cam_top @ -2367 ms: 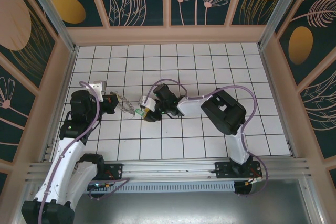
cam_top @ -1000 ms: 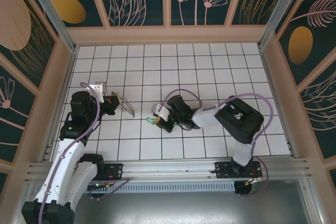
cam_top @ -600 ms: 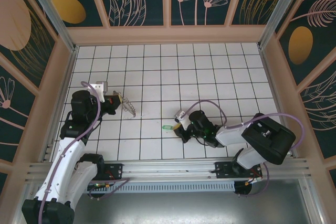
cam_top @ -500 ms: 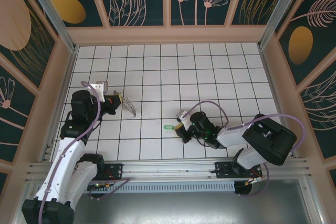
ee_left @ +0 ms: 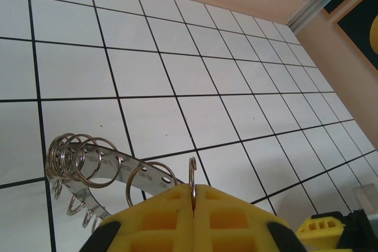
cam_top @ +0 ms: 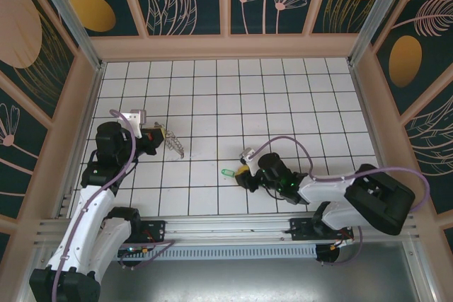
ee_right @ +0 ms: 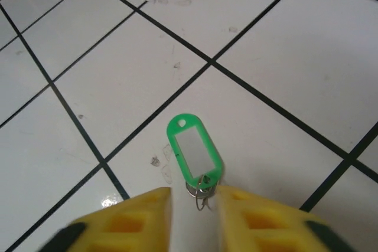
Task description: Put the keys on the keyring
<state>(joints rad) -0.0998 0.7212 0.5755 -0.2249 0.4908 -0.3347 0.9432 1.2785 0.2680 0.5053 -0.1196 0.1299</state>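
Observation:
The keys are one small green tag [cam_top: 226, 172] with a tiny silvery ring, lying flat on a white tile [ee_right: 194, 156]. My right gripper [cam_top: 239, 175] sits low just right of it, open. Its yellow fingertips [ee_right: 142, 216] flank the tag's silvery ring, and the gripper's gap [ee_right: 195, 196] is wider than that ring. My left gripper [cam_top: 151, 136] is at the left, shut [ee_left: 194, 192] on the keyring [ee_left: 192, 172], a thin metal ring held edge-on. A perforated metal strip with several more rings [ee_left: 88, 163] hangs from it [cam_top: 172, 143].
The right arm's dark elbow [cam_top: 379, 203] hangs over the near right tiles, with purple cable looping above it. Peach walls [cam_top: 226, 46] close the floor on three sides and a metal rail [cam_top: 226, 228] runs along the front.
The right arm has drawn back from the left gripper toward the near middle, taking the green tag down to the floor. Its jaws have parted and the tag lies free. The left arm holds still.

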